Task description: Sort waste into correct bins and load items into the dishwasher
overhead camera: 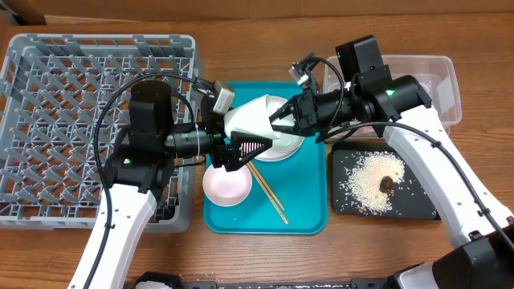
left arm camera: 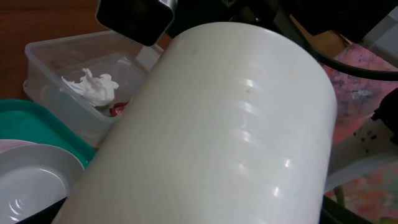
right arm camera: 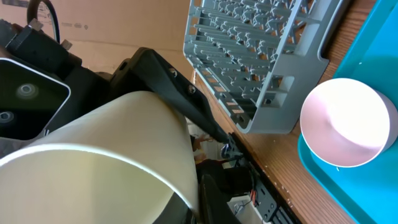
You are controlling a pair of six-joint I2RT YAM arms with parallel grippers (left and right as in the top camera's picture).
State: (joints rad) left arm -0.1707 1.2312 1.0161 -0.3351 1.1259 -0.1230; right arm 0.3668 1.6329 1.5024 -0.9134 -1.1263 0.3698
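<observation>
White bowl (overhead camera: 247, 119) hangs tilted over the teal tray (overhead camera: 305, 197), right between both arms. Left gripper (overhead camera: 237, 146) looks clamped on it. Right gripper (overhead camera: 281, 120) is at its rim, can't tell if it's gripping. Pink bowl (overhead camera: 227, 184) sits on the tray below.

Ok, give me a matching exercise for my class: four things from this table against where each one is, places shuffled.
1 pink bowl
2 white bowl
3 rice
4 napkin

A in the clear tub
B on the black tray
C lifted above the teal tray
D resting on the teal tray

Pairs: 1-D, 2-C, 3-B, 4-A.
</observation>
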